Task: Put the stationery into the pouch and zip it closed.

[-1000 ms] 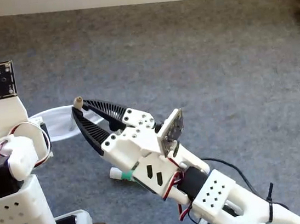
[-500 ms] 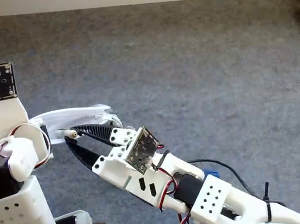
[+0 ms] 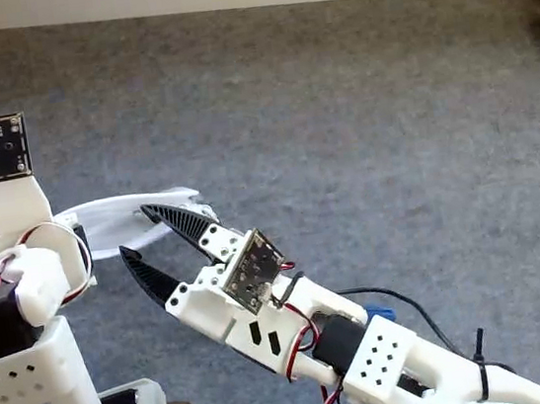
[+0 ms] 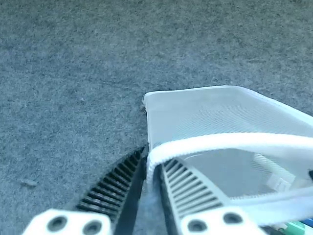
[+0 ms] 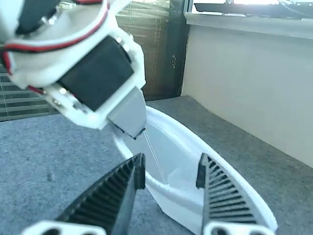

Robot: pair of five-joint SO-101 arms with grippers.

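White mesh pouch (image 3: 123,221) on the grey carpet (image 3: 386,97), rim clamped in the closed left pincer (image 4: 149,169), mouth gaping; right pincer (image 3: 137,231) spread open, tips poised just at that mouth.

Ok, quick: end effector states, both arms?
Left end effector: closed on the pouch rim.
Right end effector: open, empty, at the pouch mouth.

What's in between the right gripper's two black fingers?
Nothing; the white rim of the pouch is beyond them. The right wrist view shows it running behind the fingers of the open right gripper.
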